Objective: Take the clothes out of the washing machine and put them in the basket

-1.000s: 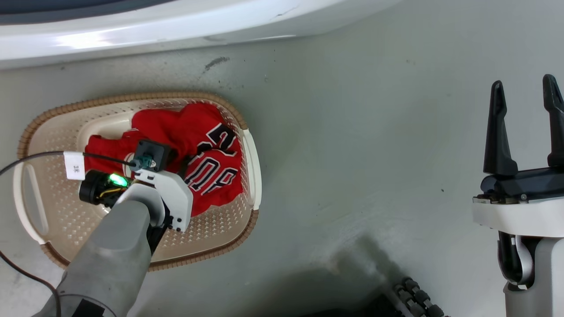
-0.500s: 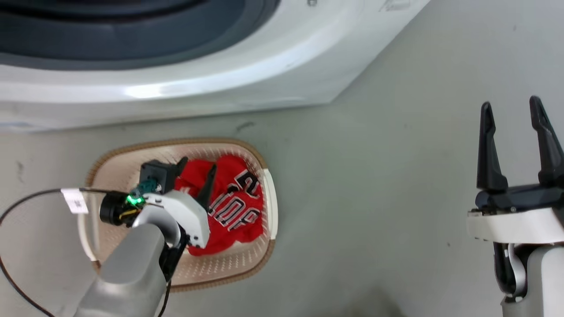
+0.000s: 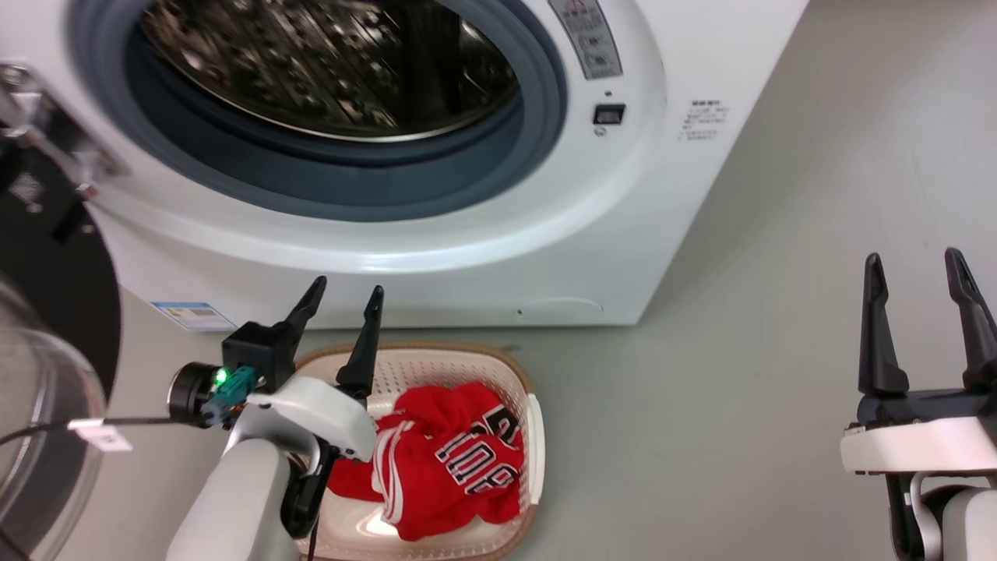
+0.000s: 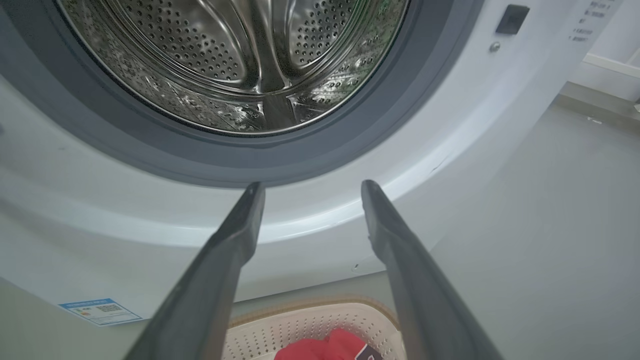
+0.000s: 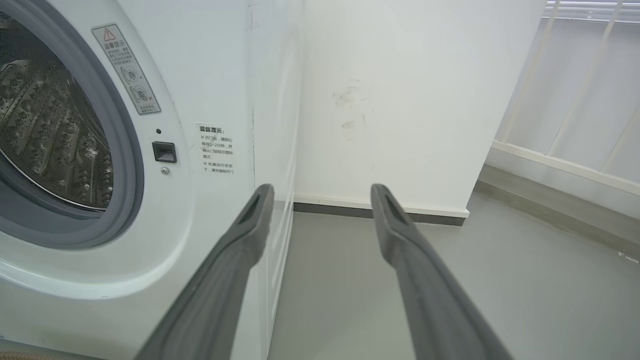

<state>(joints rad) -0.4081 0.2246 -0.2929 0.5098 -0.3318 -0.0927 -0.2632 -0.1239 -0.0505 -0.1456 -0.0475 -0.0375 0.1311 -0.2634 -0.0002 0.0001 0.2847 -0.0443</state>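
Red clothes (image 3: 444,467) with white stripes and dark lettering lie bunched in the cream basket (image 3: 536,421) on the floor before the washing machine (image 3: 607,234). A corner of the clothes (image 4: 330,349) and the basket (image 4: 280,325) shows in the left wrist view. My left gripper (image 3: 344,292) hangs open and empty above the basket's near-left part, fingers pointing at the machine (image 4: 475,125); its drum (image 4: 240,60) shows bare steel. My right gripper (image 3: 917,265) stands open and empty over the floor at the right, beside the machine (image 5: 215,75).
The machine's black-rimmed glass door (image 3: 39,374) is swung open at the far left. A cable with a white tag (image 3: 100,435) trails from my left wrist. Grey floor (image 3: 740,405) stretches right of the basket; a white wall (image 5: 400,100) and railing (image 5: 575,125) stand beyond.
The head camera has tilted up, bringing the machine's porthole and drum into view. My left gripper has risen off the red clothes, which stay in the basket. The right gripper has risen too.
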